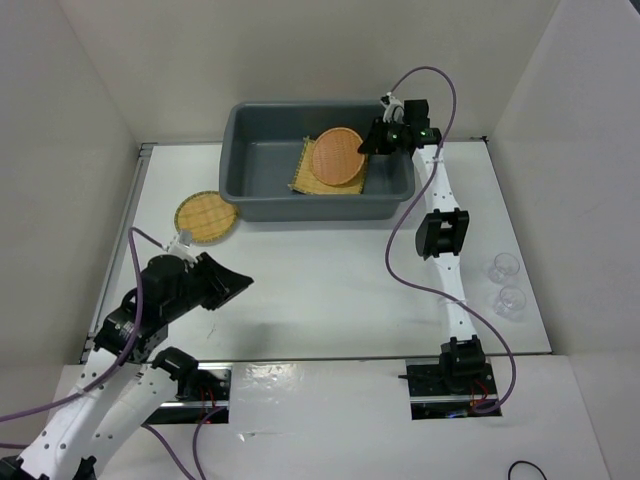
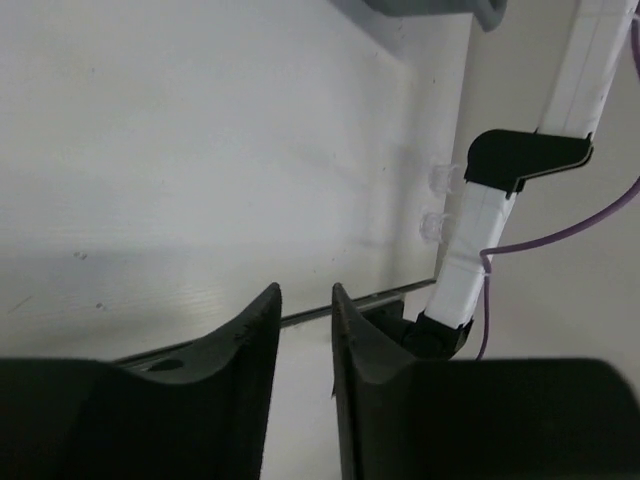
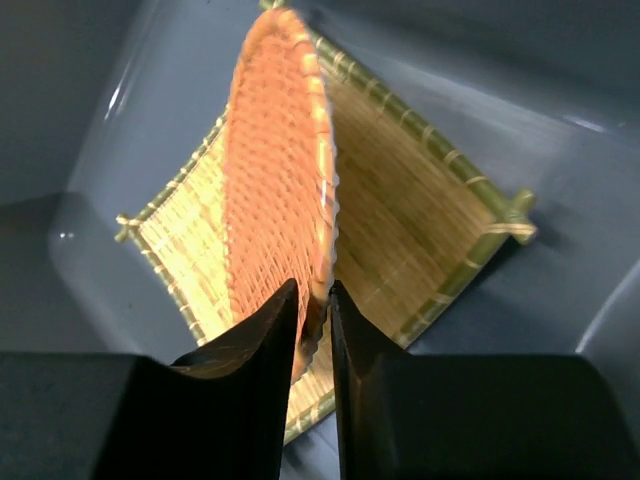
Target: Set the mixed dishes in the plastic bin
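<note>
The right gripper (image 3: 312, 292) is clamped on the near rim of the orange disc (image 3: 275, 170). The disc stands tilted on edge and runs away from the fingertips. Just beyond and under it lies the mat (image 3: 400, 210), on the floor of the bin (image 3: 560, 80). The bin's walls rise on both sides of the fingers.

The step in hand looks like the release. To do it well:
- Lower the wrist until the disc's far edge touches the mat. A drop from this tilt may make it roll or lodge against a wall.
- Tip it towards flat, then part the fingers only enough to free the rim.
- Withdraw straight up, since the bin wall is close beside the fingers and a sideways pull could snag the weave.

The left gripper (image 2: 305, 295) hangs over bare table, its fingers almost together with a thin slit between them, holding nothing. The yellow disc (image 1: 206, 217) lies on the table near those fingers, towards the bin. The glasses (image 1: 503, 268) stand well apart from them, by the right arm.
</note>
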Controlling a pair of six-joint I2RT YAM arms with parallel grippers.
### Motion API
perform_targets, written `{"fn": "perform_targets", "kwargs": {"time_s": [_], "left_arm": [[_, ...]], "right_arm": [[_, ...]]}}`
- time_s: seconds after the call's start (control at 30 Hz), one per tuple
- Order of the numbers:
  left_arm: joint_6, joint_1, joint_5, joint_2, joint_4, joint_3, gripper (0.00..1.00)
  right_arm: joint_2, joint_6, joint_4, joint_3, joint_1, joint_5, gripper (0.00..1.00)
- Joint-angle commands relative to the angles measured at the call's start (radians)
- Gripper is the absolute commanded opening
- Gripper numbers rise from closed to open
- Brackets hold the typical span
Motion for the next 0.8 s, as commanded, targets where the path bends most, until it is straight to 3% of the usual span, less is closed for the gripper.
{"fn": "perform_targets", "kwargs": {"time_s": [0.0, 0.07, 0.2, 0.27, 0.3, 0.37, 0.4, 0.5, 0.6, 0.7, 0.77], "left_arm": [[0.051, 0.005, -0.07, 0.057, 0.02, 0.112, 0.36], [0.082, 0.005, -0.103, 0.099, 0.02, 0.155, 0.4], [0.122, 0.005, -0.171, 0.189, -0.005, 0.285, 0.49], [0.122, 0.005, -0.203, 0.255, -0.034, 0.374, 0.59], [0.133, 0.005, -0.243, 0.278, -0.057, 0.405, 0.69], [0.133, 0.005, -0.31, 0.344, -0.138, 0.51, 0.84], [0.109, 0.019, -0.409, 0.358, -0.167, 0.541, 1.0], [0.018, 0.065, -0.61, 0.34, -0.215, 0.575, 1.0], [-0.091, 0.097, -0.741, 0.265, -0.212, 0.501, 1.0], [-0.151, 0.097, -0.754, 0.275, -0.157, 0.419, 1.0], [-0.175, 0.128, -0.688, 0.295, -0.071, 0.35, 1.0]], "right_arm": [[-0.015, -0.015, 0.021, 0.055, -0.004, 0.049, 0.27], [-0.015, -0.025, 0.009, 0.055, -0.004, 0.068, 0.37], [-0.037, -0.025, -0.039, 0.055, 0.005, 0.134, 0.41], [-0.051, -0.036, -0.059, 0.055, 0.005, 0.145, 0.47], [-0.051, -0.047, -0.072, 0.055, 0.005, 0.154, 0.61], [-0.093, -0.047, -0.073, 0.055, 0.005, 0.183, 0.64], [-0.112, -0.047, -0.073, 0.055, 0.005, 0.183, 0.67], [-0.219, -0.047, -0.073, 0.055, -0.015, 0.182, 0.76], [-0.334, -0.058, -0.06, 0.055, -0.036, 0.094, 0.83], [-0.426, -0.11, -0.097, 0.064, -0.037, 0.042, 0.92], [-0.466, -0.156, -0.171, 0.064, -0.037, 0.042, 0.93]]}}
